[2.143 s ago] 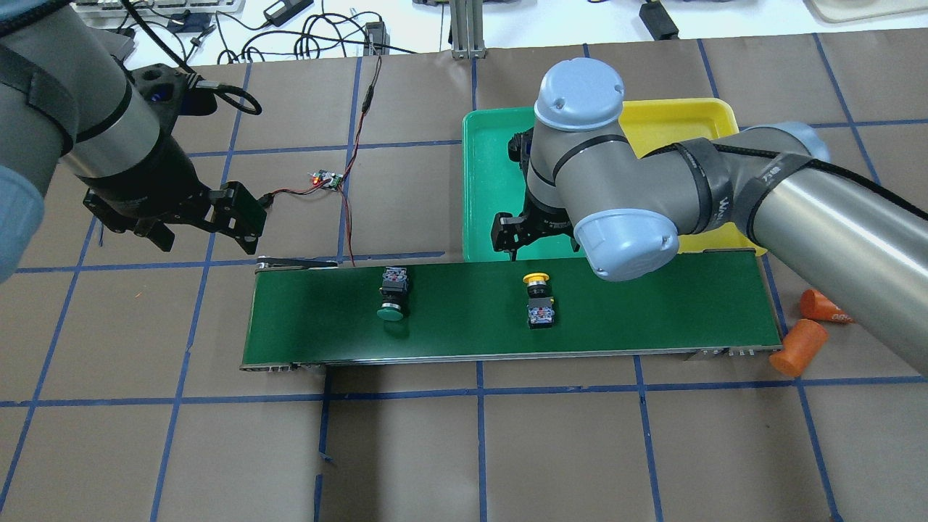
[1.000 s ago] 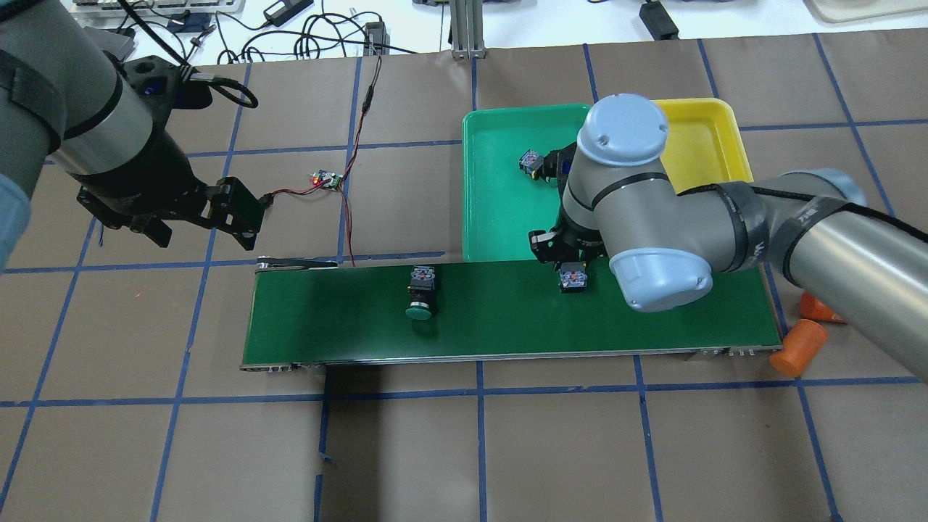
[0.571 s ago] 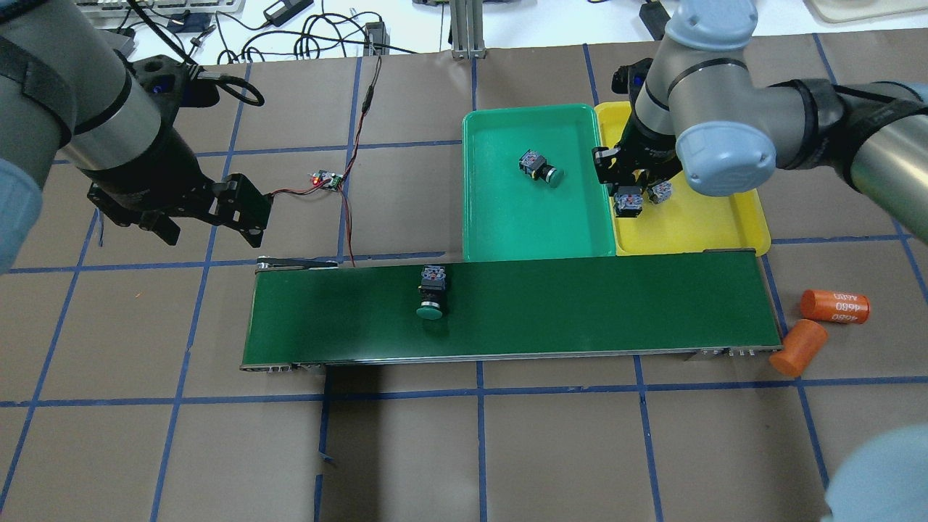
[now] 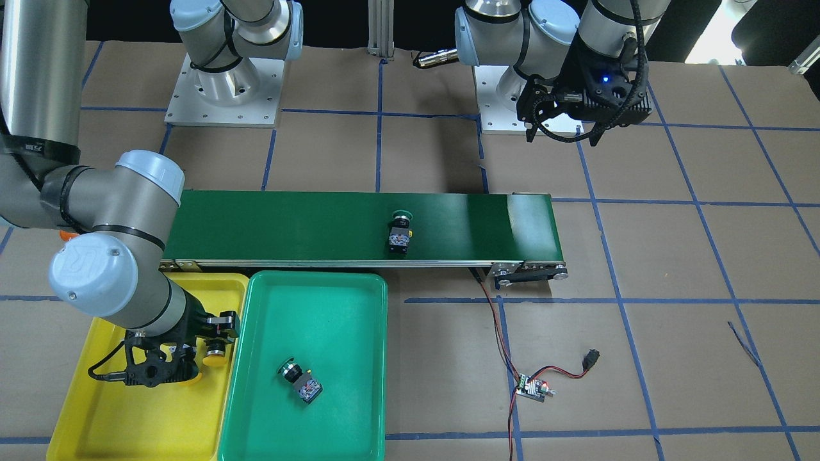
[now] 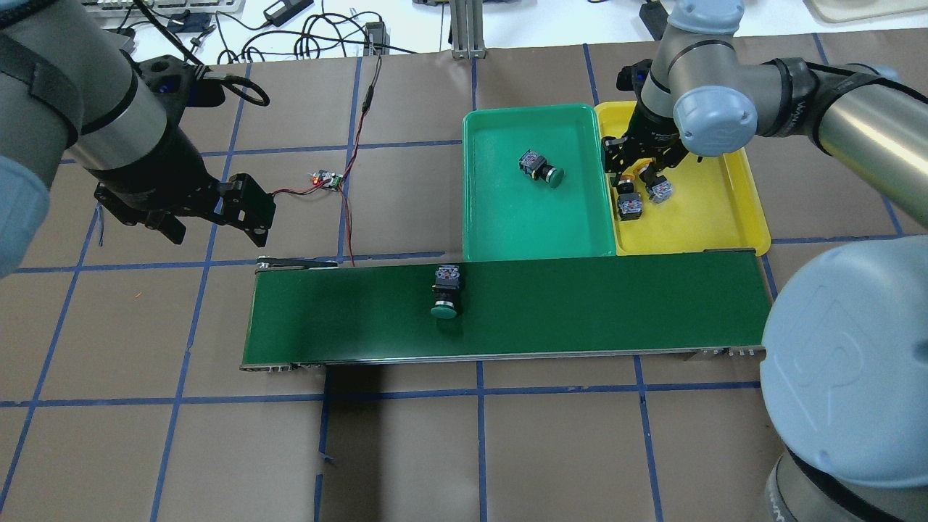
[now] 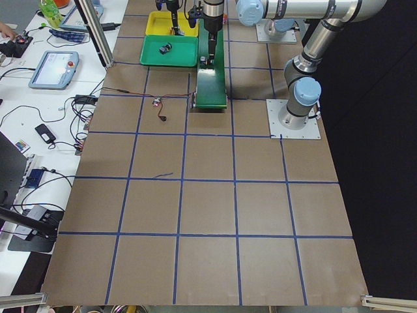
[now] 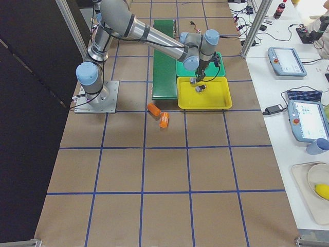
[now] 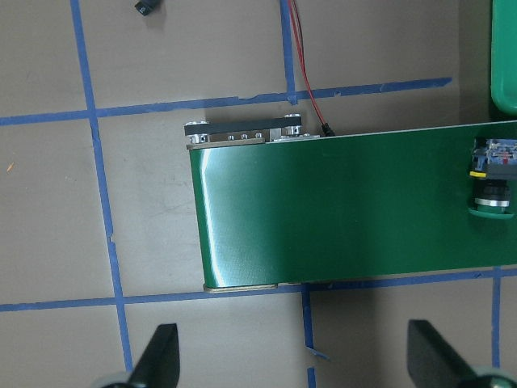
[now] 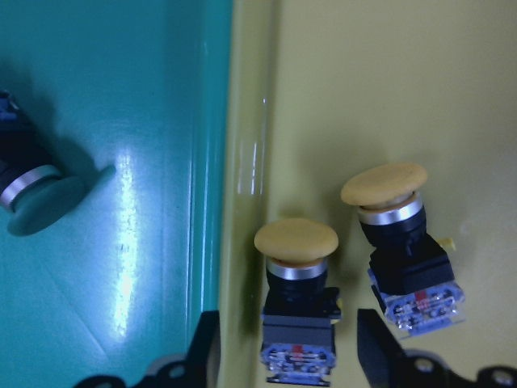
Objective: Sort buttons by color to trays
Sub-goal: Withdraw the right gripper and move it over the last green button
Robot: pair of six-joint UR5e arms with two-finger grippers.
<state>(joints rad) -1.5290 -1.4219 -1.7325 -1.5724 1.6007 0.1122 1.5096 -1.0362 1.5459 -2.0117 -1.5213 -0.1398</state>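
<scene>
- Hovering over the glossy yellow tray [image 5: 732, 210], my right gripper [image 5: 641, 176] hides the caps from overhead. Its fingers stand apart, either side of one yellow button [image 9: 296, 275].
- The second yellow button [image 9: 400, 234] lies just right of it, tilted. Both have domed matte caps, silver collars and blocky bodies, with print too small to read.
- My left gripper [image 8: 295, 360] is spread wide above the table, near the conveyor belt's [image 5: 580, 312] left end.
- One green button [image 5: 542, 168] lies in the green tray [image 5: 507, 217], cut off in my right wrist view. The second green button [image 5: 446, 290] lies mid-belt.

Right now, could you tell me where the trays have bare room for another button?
The green tray is bare except its middle, where one green button lies. In the yellow tray the half away from the green one is bare; the half beside it is crowded by two yellow buttons and the right end effector.
</scene>
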